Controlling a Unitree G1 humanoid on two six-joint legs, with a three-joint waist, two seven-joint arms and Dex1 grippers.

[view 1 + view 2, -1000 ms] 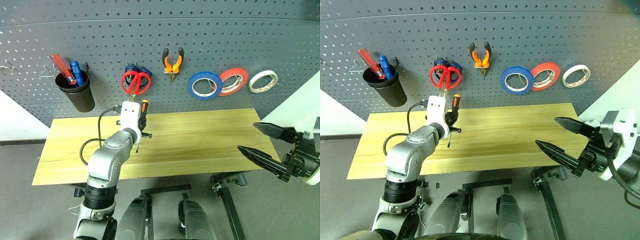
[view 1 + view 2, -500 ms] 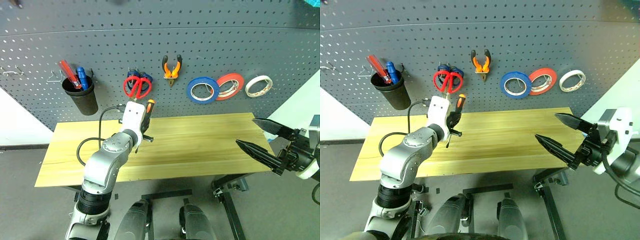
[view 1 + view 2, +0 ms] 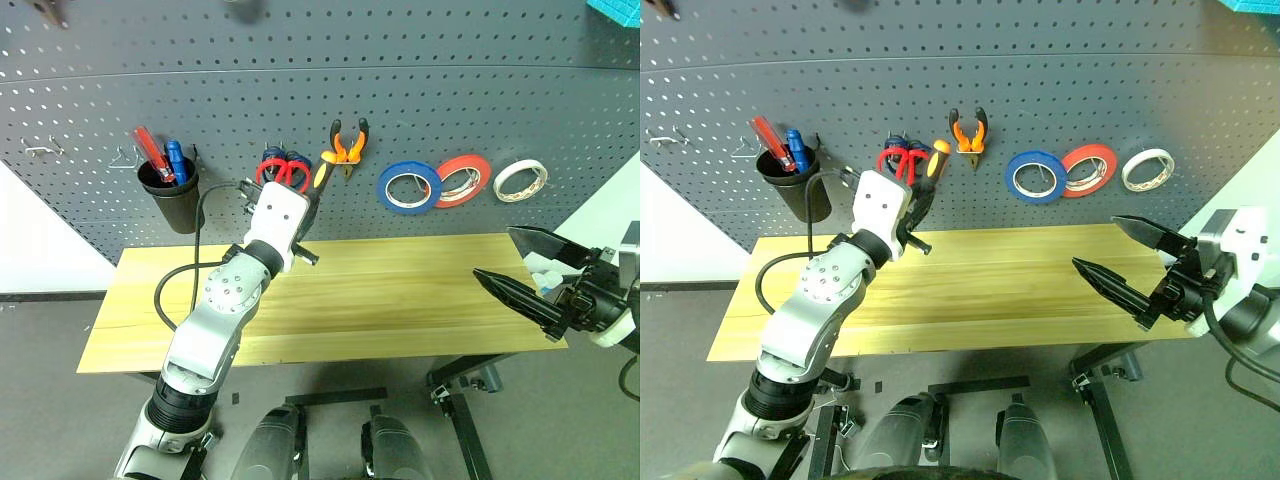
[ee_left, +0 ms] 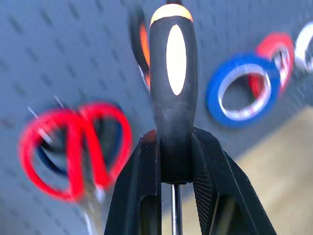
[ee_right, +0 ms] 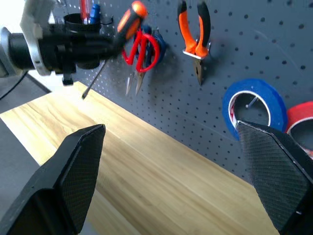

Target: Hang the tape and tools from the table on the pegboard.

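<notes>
The left gripper (image 4: 175,161) pinches the screwdriver (image 4: 171,83) by its stiff, light, grippy handle; the slim shaft looks slippery. The right gripper (image 3: 530,270) hangs spread, empty.

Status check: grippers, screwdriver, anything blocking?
Left gripper shut on screwdriver, raised at pegboard. Right gripper open, empty. Red scissors, pliers hang close by.

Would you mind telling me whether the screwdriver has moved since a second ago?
Yes. The screwdriver, gripped by the left gripper, has risen from just above the table's back edge to beside the red-handled scissors on the pegboard.
</notes>
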